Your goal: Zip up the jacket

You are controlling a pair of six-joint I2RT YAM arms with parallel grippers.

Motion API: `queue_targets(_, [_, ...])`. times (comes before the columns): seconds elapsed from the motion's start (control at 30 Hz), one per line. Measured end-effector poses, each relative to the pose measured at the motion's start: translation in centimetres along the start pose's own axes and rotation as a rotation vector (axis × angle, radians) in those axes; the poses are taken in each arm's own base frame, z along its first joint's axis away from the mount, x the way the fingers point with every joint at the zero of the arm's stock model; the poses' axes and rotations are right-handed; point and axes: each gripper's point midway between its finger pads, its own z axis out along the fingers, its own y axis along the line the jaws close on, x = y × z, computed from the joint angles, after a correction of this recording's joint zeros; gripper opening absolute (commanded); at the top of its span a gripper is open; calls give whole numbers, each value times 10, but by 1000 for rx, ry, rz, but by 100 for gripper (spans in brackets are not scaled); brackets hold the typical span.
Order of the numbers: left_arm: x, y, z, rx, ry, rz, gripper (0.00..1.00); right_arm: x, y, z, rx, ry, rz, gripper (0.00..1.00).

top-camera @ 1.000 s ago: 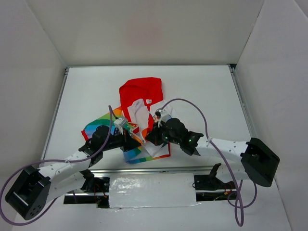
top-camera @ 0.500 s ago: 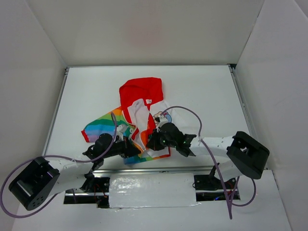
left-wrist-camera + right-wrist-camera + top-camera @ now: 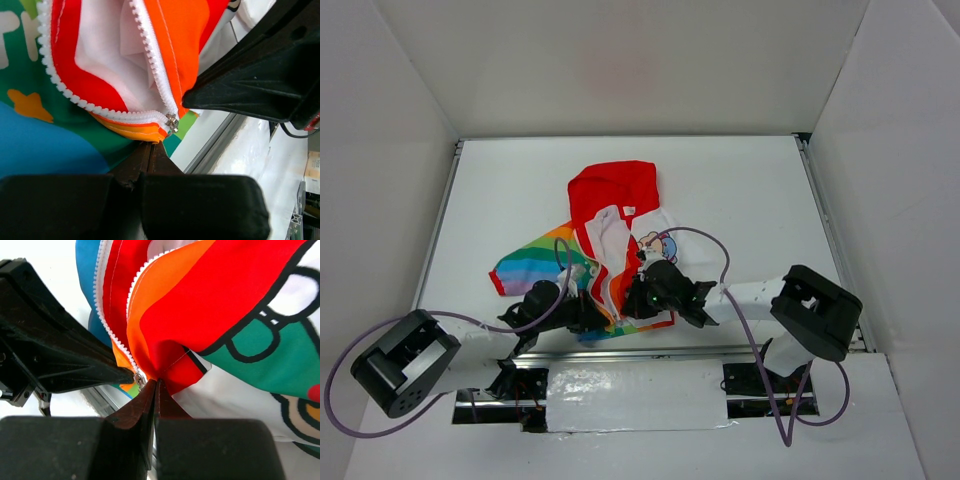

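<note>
The jacket (image 3: 620, 235) lies open on the white table, red hood (image 3: 615, 188) far, rainbow side (image 3: 532, 260) left, cartoon print (image 3: 658, 245) right. My left gripper (image 3: 603, 318) is shut on the orange bottom hem (image 3: 145, 132) of the rainbow side, just below the metal zipper slider (image 3: 172, 122). My right gripper (image 3: 633, 300) is shut on the red bottom hem (image 3: 172, 365) of the print side, beside the slider (image 3: 139, 379). The two grippers almost touch at the jacket's bottom. The white zipper teeth (image 3: 145, 35) stand apart above the slider.
The table's metal front rail (image 3: 650, 352) runs just below both grippers. Purple cables (image 3: 710, 240) loop over the jacket's right side and by the left arm. White walls enclose the table on three sides.
Both grippers have drawn toward the near edge, still shut on the bottom hem, lowering the jacket's lower end toward the table. The jacket lies flatter and longer than a second ago.
</note>
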Motion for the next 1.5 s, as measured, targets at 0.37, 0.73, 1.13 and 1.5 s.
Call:
queue_targets(0.37, [7,5,0,-14,23,-7,0,0,2,-1,-1,-7,-10,33])
queue_targets(0.73, [8,4,0,-13,25,-3,0,-15,22,-15,-56,-61,-21,54])
queue_targets(1.13, [7,-5,-3,20,25,9,0,26,24,-29,-112,-6,-28,61])
queue_targets(1.5, [8,-5,-4,20,36,9,0,43,12,-12,-108,23,-11,58])
